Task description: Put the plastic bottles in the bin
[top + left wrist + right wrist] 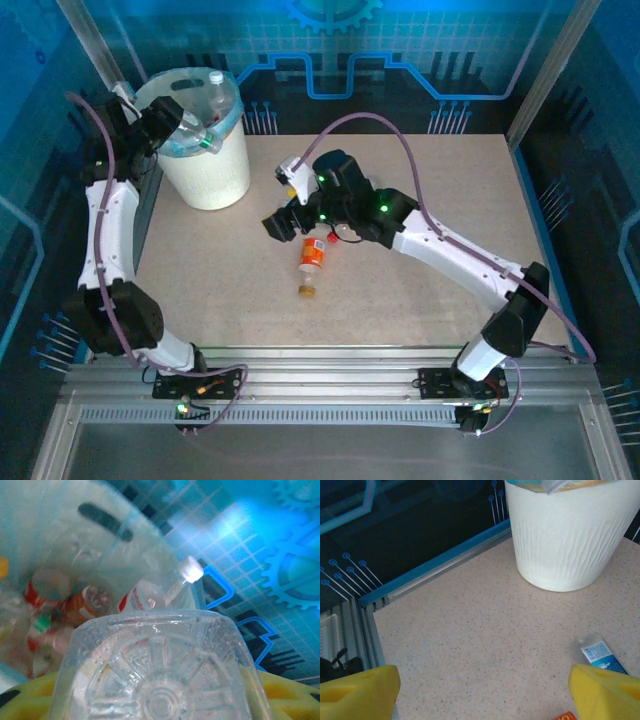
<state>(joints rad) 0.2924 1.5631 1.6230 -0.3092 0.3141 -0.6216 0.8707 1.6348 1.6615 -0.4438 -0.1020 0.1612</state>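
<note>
Hovering wide open, the right gripper [287, 222] has the orange bottle [311, 258] just on its near side, long axis near-to-far; the left gripper [155, 700] holds a clear bottle [160, 670] over the bin [215, 175].

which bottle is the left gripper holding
The clear bottle with the ribbed base, clamped in the left gripper over the bin; the orange bottle lies on the table with others, the rest loose inside the bin.
</note>
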